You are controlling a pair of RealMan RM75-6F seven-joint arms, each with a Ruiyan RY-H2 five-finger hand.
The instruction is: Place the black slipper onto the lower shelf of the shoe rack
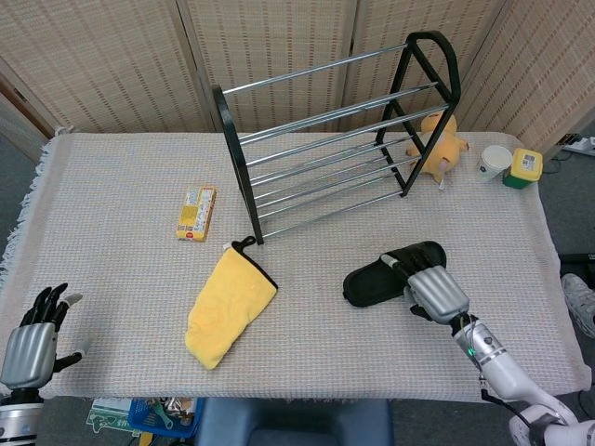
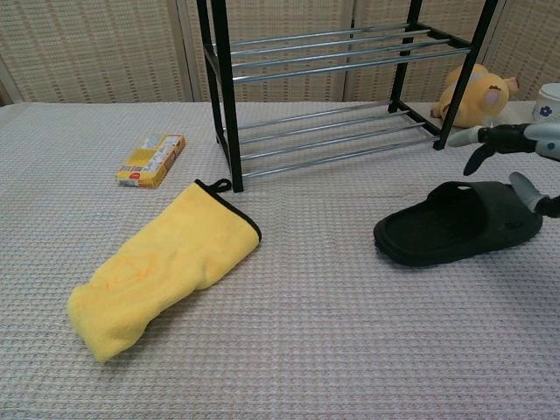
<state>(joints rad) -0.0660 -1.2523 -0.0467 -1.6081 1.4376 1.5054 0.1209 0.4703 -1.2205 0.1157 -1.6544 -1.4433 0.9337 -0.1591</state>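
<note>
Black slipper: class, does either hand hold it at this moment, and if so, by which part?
No. The right hand hovers open above the black slipper, fingers apart. The left hand is far away, holding nothing.

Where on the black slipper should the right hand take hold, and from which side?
Probably the strap band of the black slipper, from above at its right end, where the right hand hovers. It lies flat, sole down, and the raised band gives fingers something to close around.
</note>
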